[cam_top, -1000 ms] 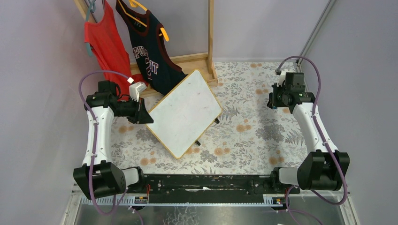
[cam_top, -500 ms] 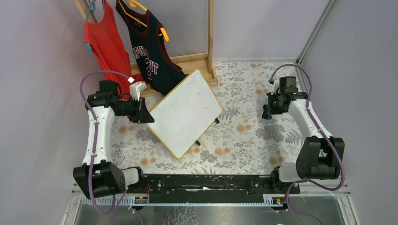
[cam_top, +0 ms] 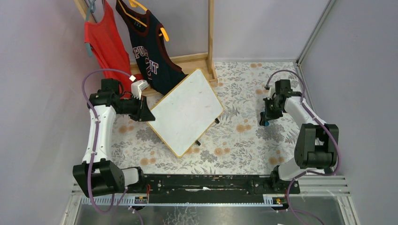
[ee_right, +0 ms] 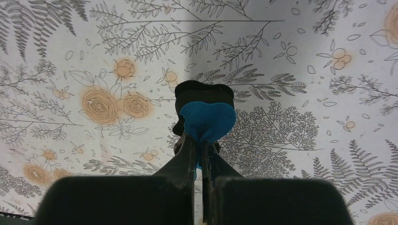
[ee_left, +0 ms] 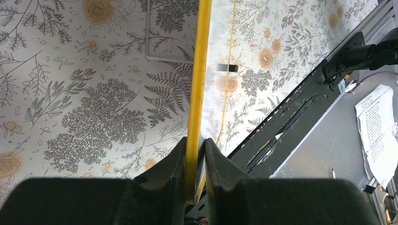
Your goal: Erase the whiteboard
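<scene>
The whiteboard (cam_top: 187,112) is a white board with a light-wood frame, turned diamond-wise on the floral cloth, its face faintly smudged. My left gripper (cam_top: 146,116) is shut on its left corner. In the left wrist view the yellow-looking frame edge (ee_left: 199,70) runs straight up from between my left gripper's (ee_left: 195,146) fingers. My right gripper (cam_top: 265,120) hangs over the cloth to the right of the board, apart from it. It is shut on a blue eraser (ee_right: 207,120) with a black pad, which sticks out past my right gripper (ee_right: 199,143).
A wooden clothes rack (cam_top: 210,37) stands at the back, with a red shirt (cam_top: 105,47) and a navy jersey (cam_top: 150,51) hanging to the left of the board's far corner. Two small black feet (cam_top: 216,121) jut from the board's right edge. A black rail (cam_top: 206,183) runs along the near edge.
The right arm has swung inward and down toward the cloth with the eraser. The left gripper and the board's left corner have shifted slightly toward the back.
</scene>
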You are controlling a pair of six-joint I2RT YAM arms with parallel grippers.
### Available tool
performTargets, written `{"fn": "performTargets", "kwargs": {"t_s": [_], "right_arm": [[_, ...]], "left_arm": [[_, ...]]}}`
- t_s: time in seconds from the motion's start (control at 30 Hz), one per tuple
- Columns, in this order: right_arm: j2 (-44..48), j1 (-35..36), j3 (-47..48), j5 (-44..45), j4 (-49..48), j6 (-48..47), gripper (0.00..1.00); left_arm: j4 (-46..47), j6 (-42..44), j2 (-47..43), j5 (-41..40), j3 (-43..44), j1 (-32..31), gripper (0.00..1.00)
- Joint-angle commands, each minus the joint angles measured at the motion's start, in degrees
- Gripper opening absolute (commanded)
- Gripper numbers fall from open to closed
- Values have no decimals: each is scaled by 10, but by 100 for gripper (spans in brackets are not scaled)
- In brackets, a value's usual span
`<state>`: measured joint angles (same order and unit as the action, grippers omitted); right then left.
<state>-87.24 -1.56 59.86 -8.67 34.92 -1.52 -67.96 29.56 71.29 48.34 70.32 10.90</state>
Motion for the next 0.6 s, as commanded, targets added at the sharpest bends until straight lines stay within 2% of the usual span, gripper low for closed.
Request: {"fn": "performTargets", "kwargs": {"t_s": [0.0, 0.17, 0.23, 0.43, 0.57], "right_arm": [[-25, -3, 4, -6, 7, -6, 0], [-47, -3, 9, 6, 2, -7, 4], [-54, -3, 12, 7, 3, -8, 10], [-55, -3, 16, 6, 4, -7, 41], [-55, -3, 16, 5, 6, -7, 45]], "left_arm": [[57, 6, 1, -27, -2, -5, 15], [57, 11, -2, -31, -11, -7, 15], [57, 11, -4, -29, -13, -6, 16], [61, 9, -3, -29, -15, -6, 20], [64, 8, -2, -28, -15, -6, 20]]}}
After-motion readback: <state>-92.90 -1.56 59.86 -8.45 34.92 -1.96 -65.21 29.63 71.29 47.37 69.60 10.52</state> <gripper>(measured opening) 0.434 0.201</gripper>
